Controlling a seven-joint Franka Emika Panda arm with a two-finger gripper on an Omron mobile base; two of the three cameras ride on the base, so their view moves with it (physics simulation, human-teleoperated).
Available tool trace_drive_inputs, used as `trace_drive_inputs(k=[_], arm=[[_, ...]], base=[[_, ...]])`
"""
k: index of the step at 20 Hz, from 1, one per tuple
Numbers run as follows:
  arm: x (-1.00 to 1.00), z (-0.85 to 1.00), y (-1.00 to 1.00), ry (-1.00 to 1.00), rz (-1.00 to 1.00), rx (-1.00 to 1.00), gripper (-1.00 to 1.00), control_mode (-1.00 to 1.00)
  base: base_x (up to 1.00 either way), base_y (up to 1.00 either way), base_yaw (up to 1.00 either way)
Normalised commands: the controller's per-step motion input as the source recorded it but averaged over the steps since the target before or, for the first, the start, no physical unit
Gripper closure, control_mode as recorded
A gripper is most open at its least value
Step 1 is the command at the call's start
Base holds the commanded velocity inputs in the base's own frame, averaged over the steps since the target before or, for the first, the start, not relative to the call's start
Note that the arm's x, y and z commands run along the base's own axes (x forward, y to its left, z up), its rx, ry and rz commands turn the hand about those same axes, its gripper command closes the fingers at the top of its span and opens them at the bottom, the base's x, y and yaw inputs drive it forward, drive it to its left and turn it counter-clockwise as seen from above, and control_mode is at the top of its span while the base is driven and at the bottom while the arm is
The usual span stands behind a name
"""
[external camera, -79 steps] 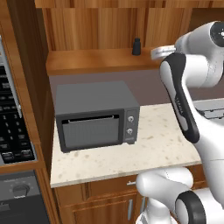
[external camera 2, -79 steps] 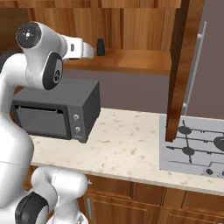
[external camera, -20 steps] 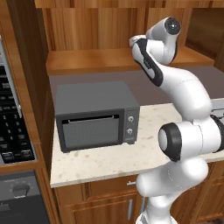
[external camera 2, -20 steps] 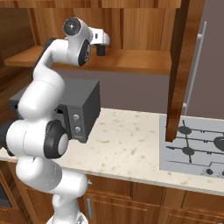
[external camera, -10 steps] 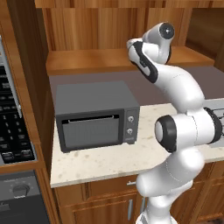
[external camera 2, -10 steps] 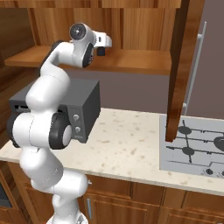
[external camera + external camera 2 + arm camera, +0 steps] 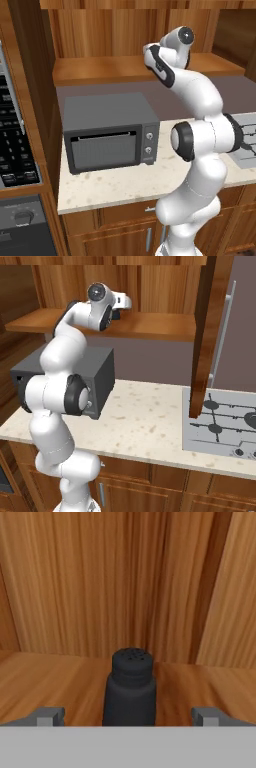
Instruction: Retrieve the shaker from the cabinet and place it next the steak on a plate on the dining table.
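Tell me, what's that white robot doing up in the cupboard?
The robot has put its claw into the wooden cabinet above the microwave. A little black shaker stands upright on the shelf, right between the open fingers, which aren't squeezing it yet. So the shaker hasn't been picked up.

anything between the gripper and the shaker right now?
Nothing visible. In the hand view the shaker stands upright on the cabinet shelf, centred between the two fingertips, which sit wide apart on either side. The gripper is open, with only bare shelf around the shaker.
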Motion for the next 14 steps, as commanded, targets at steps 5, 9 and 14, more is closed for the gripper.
trace_drive_inputs(k=[5, 9, 14], arm=[[0.32, -0.06, 0.00, 0.00, 0.01, 0.00, -1.00, -1.00], [0.31, -0.10, 0.00, 0.00, 0.01, 0.00, -1.00, -1.00], [0.27, -0.17, 0.00, 0.00, 0.00, 0.00, 1.00, -1.00]], base=[[0.00, 0.00, 0.00], [0.00, 0.00, 0.00], [0.00, 0.00, 0.00]])
